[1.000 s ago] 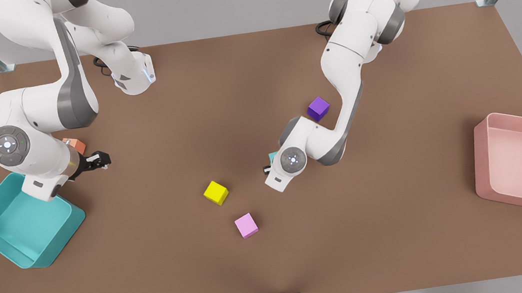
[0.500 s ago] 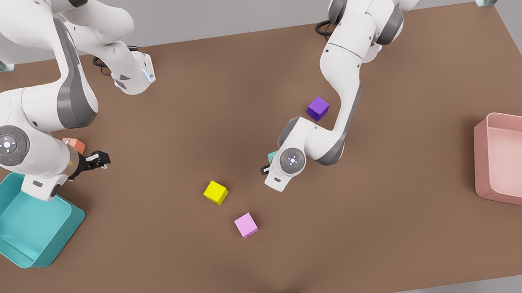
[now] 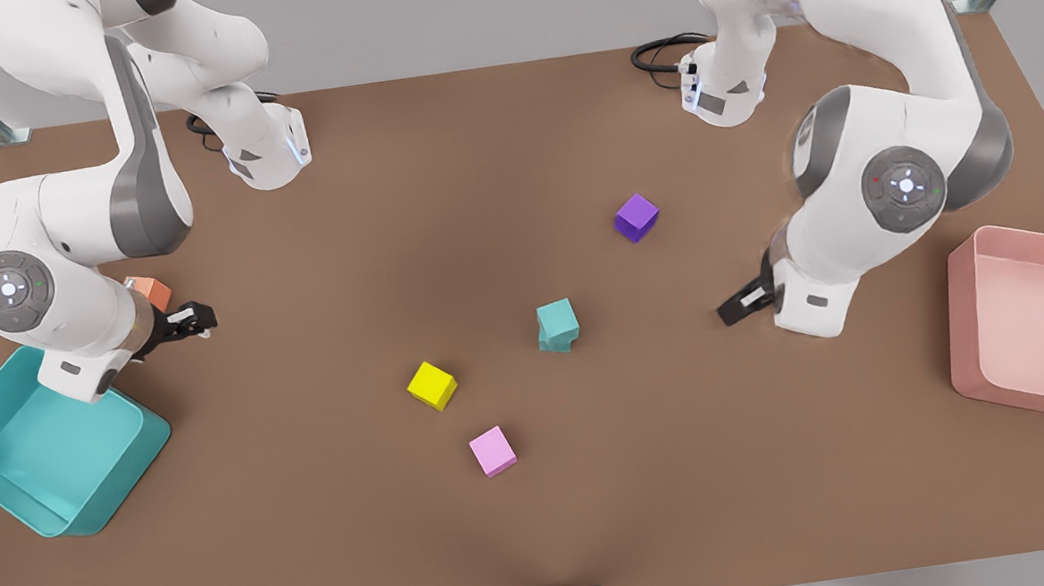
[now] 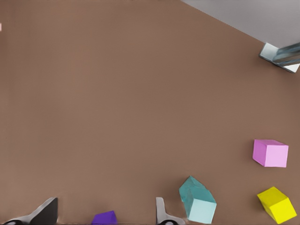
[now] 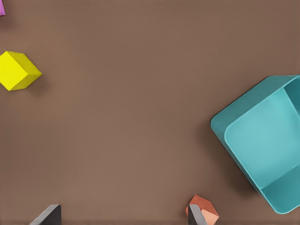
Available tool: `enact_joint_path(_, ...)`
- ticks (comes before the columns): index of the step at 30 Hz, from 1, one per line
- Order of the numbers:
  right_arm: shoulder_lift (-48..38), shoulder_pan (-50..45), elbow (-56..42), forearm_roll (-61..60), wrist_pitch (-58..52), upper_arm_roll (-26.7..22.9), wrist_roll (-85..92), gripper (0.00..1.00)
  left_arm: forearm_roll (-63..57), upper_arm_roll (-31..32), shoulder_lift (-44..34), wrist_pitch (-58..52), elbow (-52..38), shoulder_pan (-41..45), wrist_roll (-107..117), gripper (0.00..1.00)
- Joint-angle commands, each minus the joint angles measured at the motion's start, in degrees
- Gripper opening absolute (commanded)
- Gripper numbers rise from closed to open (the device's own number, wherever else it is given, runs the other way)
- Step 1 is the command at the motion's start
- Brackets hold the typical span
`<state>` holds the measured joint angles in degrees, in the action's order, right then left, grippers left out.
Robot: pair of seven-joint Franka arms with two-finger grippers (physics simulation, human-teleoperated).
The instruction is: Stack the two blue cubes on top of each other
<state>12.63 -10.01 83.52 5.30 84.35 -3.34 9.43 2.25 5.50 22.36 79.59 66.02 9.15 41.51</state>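
The two blue cubes [image 3: 558, 326] stand stacked near the table's middle, the upper one twisted a little on the lower. The stack [image 4: 198, 201] also appears in the left wrist view, free of any gripper. My left gripper [image 3: 736, 308] hangs open and empty off the stack's side toward the front view's right, well apart from it; its fingers [image 4: 46, 213] stand wide apart. My right gripper [image 3: 188, 322] waits open and empty at the front view's left, beside the orange cube [image 3: 150, 289].
A purple cube [image 3: 637, 216] lies behind the stack; a yellow cube [image 3: 431, 385] and a pink cube [image 3: 492, 450] lie in front of it. A teal bin [image 3: 48, 446] sits at the front view's left, a pink bin [image 3: 1040, 321] at its right.
The left gripper has left the cubes and the arm has swung back toward the front view's right, uncovering the stack. The right arm has barely shifted.
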Motion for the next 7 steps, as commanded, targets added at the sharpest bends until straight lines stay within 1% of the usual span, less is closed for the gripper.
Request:
enact_joint_path(1, -0.1, 0.0, 0.0, 0.0, -0.1, -0.1, 0.4, 1.00, -5.3, 3.5, -11.4, -0.7, 17.3, -8.4, -46.1, 1.00)
enact_joint_path(2, -0.1, 0.0, 0.0, 0.0, -0.1, -0.1, 0.4, 1.00, -5.9, 3.5, -11.5, -1.5, 16.5, -8.3, -47.3, 1.00)
enact_joint_path(3, -0.1, 0.0, 0.0, 0.0, -0.1, -0.1, 0.4, 1.00, -6.1, 3.5, -11.1, -4.9, 13.6, -8.1, -47.2, 1.00)
enact_joint_path(7, -0.1, -0.1, 0.0, 0.0, -0.1, 0.0, 0.4, 1.00, -5.2, 3.4, -11.0, -5.7, 13.4, -8.0, -47.2, 1.00)
